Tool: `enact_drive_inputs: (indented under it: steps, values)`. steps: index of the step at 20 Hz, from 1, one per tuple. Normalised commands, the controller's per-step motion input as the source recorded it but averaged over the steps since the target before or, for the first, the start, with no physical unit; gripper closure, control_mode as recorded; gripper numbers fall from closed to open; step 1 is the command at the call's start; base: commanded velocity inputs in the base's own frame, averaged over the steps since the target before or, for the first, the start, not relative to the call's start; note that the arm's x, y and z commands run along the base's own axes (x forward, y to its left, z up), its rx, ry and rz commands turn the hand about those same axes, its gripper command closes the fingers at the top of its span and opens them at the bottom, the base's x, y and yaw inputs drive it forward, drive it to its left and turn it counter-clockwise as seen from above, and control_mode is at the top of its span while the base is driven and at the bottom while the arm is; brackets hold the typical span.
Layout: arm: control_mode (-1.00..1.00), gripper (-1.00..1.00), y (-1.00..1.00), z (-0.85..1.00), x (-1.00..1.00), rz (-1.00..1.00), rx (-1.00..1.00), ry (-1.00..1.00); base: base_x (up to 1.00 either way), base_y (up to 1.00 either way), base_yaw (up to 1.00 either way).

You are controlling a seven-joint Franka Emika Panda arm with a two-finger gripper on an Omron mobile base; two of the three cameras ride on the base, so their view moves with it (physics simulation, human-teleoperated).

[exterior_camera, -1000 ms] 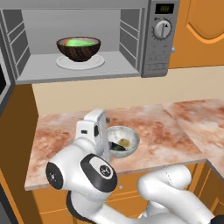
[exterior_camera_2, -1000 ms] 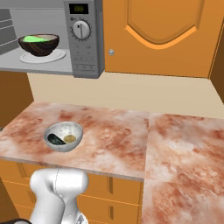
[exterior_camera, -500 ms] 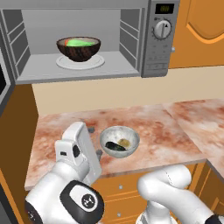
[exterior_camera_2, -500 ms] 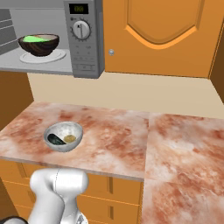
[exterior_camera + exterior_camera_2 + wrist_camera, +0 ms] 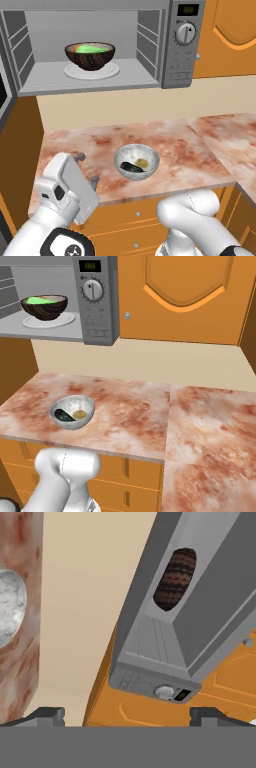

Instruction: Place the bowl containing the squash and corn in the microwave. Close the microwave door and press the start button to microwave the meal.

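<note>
The white arm's two-finger gripper (image 5: 86, 169), fingers spread wide and empty, has swung down and left over the last second, away from the grey speckled bowl (image 5: 136, 162). That suggests the door closing comes next. One dark brown wooden bowl (image 5: 90, 54), one squash and one corn sit inside the open grey-silver microwave (image 5: 170, 45); two bowls total.

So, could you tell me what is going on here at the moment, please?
The dark brown bowl with the squash and corn already sits on the turntable inside the microwave, whose door is not yet closed. The gripper hangs low over the front edge of the counter, jaws open and holding nothing. A pale grey speckled bowl rests on the counter beside it.
</note>
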Motion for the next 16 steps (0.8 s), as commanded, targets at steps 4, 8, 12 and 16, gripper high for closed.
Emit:
enact_drive_inputs:
  steps: [4, 8, 12, 16]
  values:
    - [-1.00, -1.00, 0.50, 0.02, -0.07, 0.00, -0.03, -0.08, 0.00, 0.00, 0.00]
    - [-1.00, -1.00, 0.42, 0.00, -0.01, -0.06, -0.09, -0.01, 0.00, 0.00, 0.00]
    - [-1.00, -1.00, 0.29, 0.00, 0.00, -0.14, -0.10, 0.00, 0.00, 0.00, 0.00]
    - [-1.00, -1.00, 0.30, -0.01, 0.00, -0.15, -0.09, 0.00, 0.00, 0.00, 0.00]
